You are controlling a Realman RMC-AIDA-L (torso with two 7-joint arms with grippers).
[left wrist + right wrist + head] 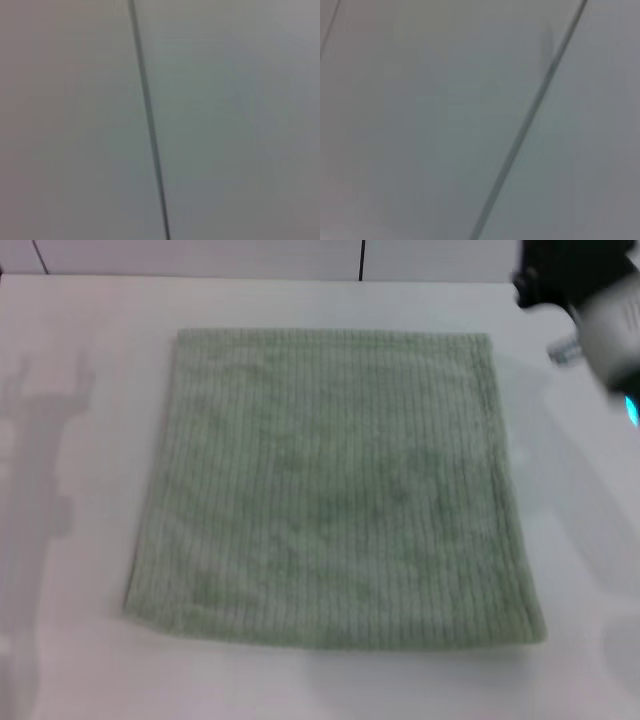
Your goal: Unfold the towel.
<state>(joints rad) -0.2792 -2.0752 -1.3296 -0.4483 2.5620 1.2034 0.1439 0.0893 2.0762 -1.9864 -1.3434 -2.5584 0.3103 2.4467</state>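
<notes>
The table [80, 660] was white and ran out of frame on every side but the far one. The towel [330, 490] lay flat at its middle, spread in one layer, nearly square, its ribs running from the near edge to the far edge, with a hem along its right side. The right arm [600, 310] showed only as a blurred piece at the far right corner, clear of the towel, its claw cut off. The left arm was out of sight. Both wrist views showed only a pale surface crossed by a dark seam [150, 125].
</notes>
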